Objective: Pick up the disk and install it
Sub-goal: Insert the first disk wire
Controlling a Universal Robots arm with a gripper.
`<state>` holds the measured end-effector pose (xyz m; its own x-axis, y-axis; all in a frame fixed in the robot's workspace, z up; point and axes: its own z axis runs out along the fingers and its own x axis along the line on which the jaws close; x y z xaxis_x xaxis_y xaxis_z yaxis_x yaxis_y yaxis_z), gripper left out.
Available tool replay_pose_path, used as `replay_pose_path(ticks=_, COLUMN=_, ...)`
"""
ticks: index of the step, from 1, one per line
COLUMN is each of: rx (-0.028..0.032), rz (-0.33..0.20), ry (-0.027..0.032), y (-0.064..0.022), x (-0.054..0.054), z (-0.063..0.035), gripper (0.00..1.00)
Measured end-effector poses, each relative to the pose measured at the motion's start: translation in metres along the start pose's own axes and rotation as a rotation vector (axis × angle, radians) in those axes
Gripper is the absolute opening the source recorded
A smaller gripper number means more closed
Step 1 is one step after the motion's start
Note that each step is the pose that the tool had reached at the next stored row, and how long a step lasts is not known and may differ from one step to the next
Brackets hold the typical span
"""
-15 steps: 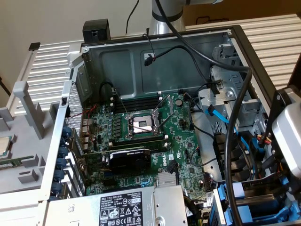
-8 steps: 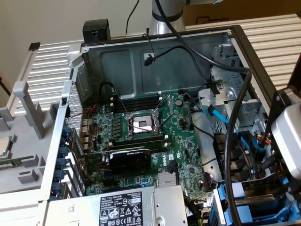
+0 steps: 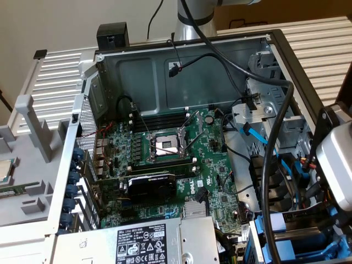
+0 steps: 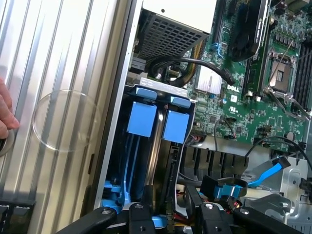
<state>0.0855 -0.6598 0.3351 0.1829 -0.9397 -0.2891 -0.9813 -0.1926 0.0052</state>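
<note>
Beige wall (image 3: 55, 22), ribbed metal tabletop (image 3: 330, 49)

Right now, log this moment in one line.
claw: over drive bay | disk: on edge in bay | case: open

READABLE TEXT | motherboard (image 4: 219, 105): white "DELL" printed on the green board | power supply label (image 3: 159, 245): "DELL" at its top corner on the exterior view's left, certification marks, small print illegible | graphics card (image 3: 151, 187): lettering illegible
</note>
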Motion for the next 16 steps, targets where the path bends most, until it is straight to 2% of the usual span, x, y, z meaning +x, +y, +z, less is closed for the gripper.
replay_pose_path(ticks=3, rx=0.0001, rz=0.000, ry=-0.0008, y=0.0000, x=0.0001, z=0.0002, gripper=0.37)
replay_pose_path(ticks=4, rx=0.0002, rz=0.000, ry=-0.0009, y=0.0000, x=0.0001, z=0.0002, gripper=0.30)
replay_pose_path(ticks=16, rx=0.0002, rz=0.000, ry=-0.0015, y=0.0002, x=0.0006, z=0.0022, gripper=0.30)
